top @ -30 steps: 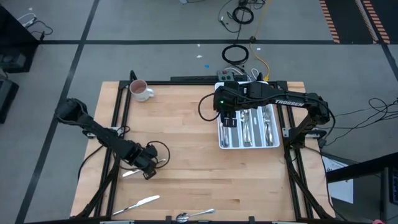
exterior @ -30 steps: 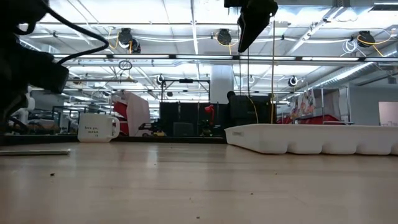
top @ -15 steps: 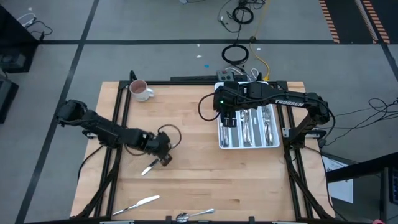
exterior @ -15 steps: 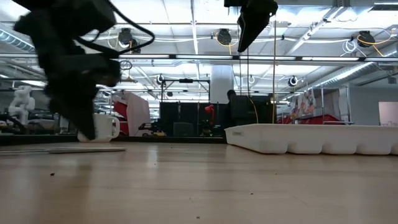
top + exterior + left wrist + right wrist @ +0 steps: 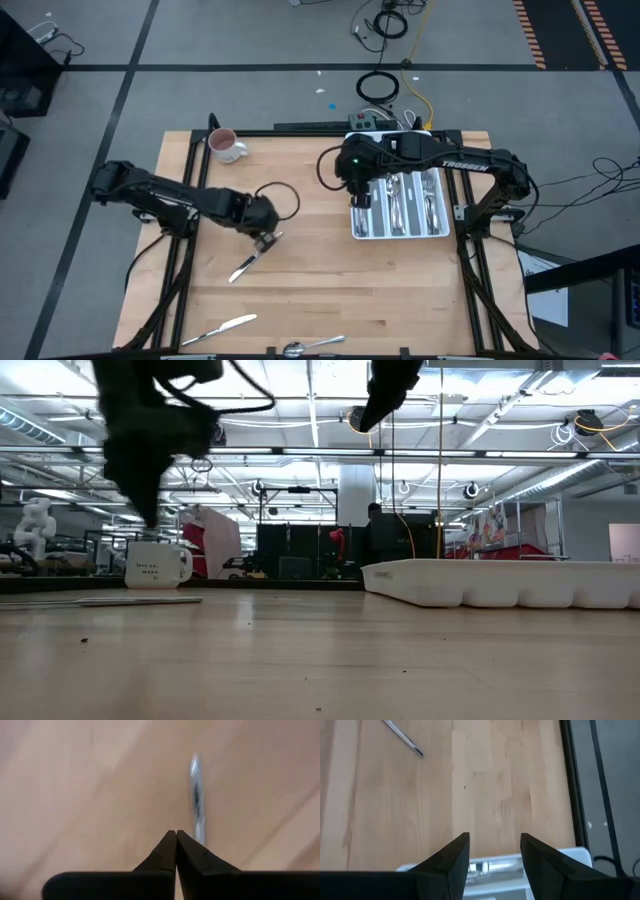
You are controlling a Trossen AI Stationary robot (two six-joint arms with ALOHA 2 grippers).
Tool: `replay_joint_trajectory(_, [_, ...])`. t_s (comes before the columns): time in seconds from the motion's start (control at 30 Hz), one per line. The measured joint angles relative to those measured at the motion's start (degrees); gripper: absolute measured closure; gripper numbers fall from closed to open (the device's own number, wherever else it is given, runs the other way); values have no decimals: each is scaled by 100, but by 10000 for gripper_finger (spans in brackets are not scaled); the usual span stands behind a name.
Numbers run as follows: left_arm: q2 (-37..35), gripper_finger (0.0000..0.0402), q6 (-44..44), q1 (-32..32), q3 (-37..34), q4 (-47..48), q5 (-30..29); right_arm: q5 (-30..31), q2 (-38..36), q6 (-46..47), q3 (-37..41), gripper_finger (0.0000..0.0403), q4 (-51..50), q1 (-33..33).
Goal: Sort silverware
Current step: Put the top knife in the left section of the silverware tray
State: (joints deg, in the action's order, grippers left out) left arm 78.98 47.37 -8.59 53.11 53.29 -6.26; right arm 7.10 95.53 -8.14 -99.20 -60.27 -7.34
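The left gripper (image 5: 266, 238) hangs over the middle of the bench (image 5: 300, 290), its jaws pressed shut on nothing, well above a table knife (image 5: 247, 263) that lies on the bench, slanting toward the left front corner; in the left wrist view the fingers (image 5: 165, 852) meet tip to tip with the blurred knife showing just past them. The right gripper (image 5: 360, 197) hovers at the left edge of the white cutlery tray (image 5: 400, 233), which sits against the right edge of the bench near the far side; its jaws stand well apart and hold nothing, and the right wrist view shows bare wood between the fingers (image 5: 452, 855) with the tray's rim below. Several pieces of silverware (image 5: 408, 200) lie lengthwise in the tray's slots. A second knife (image 5: 222, 328) and a spoon (image 5: 310, 346) lie along the near edge. A white-and-pink mug (image 5: 226, 146) stands by the far left corner.
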Motion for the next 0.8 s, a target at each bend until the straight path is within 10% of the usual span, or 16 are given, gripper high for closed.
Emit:
replay_joint_trajectory(0.47, [-207,207,3587,-2581,-329,416,644,-139,97,-42,449,236,291,-8])
replay_joint_trajectory(0.8, [257,96,4221,-2852,-438,-103,736,-148,98,-103,981,236,573,-8])
